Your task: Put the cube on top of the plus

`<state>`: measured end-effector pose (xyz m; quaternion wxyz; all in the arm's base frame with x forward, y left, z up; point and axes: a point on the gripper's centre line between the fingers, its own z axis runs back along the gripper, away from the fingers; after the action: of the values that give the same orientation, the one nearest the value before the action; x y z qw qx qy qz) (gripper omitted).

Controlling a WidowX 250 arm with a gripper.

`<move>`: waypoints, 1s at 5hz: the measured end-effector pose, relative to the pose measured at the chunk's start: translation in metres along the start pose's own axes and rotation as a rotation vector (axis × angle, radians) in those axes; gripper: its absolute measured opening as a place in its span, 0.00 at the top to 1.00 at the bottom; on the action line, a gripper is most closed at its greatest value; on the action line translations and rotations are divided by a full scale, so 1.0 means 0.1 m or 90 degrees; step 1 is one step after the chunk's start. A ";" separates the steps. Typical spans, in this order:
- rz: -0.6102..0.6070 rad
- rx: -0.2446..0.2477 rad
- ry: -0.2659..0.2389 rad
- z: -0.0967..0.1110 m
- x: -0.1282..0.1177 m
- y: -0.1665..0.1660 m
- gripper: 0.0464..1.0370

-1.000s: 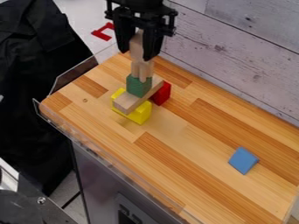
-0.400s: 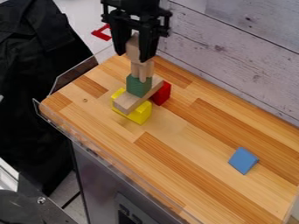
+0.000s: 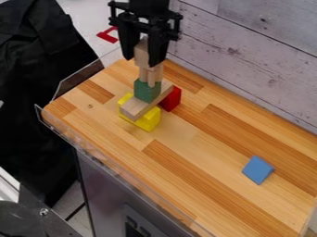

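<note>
At the upper left of the board rises a stack, with the gripper (image 3: 141, 60) over it, shut on a light wooden cube (image 3: 142, 54). Directly under the cube is the plus (image 3: 151, 75), a light wooden piece with narrow parts pointing down, standing on a green block (image 3: 147, 90). The cube sits slightly left of the plus's middle; whether the two touch, I cannot tell. A wooden bar (image 3: 138, 108) carries the green block and lies across a yellow block (image 3: 148, 121).
A red block (image 3: 171, 99) stands right beside the bar. Farther off, a blue block (image 3: 257, 170) lies at the lower right of the wooden board (image 3: 204, 152). Clear guards edge the board, a plank wall runs behind it, and a red piece (image 3: 109, 34) lies beyond.
The gripper has shifted a little to the left, and the cube between its fingers has shifted left and slightly down with it. The stack below keeps its place.
</note>
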<state>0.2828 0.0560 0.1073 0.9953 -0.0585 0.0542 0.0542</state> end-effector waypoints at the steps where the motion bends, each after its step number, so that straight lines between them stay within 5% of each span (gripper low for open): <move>1: 0.000 -0.001 0.005 -0.01 0.04 0.00 0.46; 2: 0.001 -0.003 0.012 0.00 0.06 -0.03 0.41; 3: 0.011 -0.011 0.024 0.00 0.07 -0.05 0.12; 5: 0.028 -0.021 0.040 0.01 0.03 -0.05 0.04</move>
<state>0.2863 0.0517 0.1085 0.9907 -0.0755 0.0855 0.0749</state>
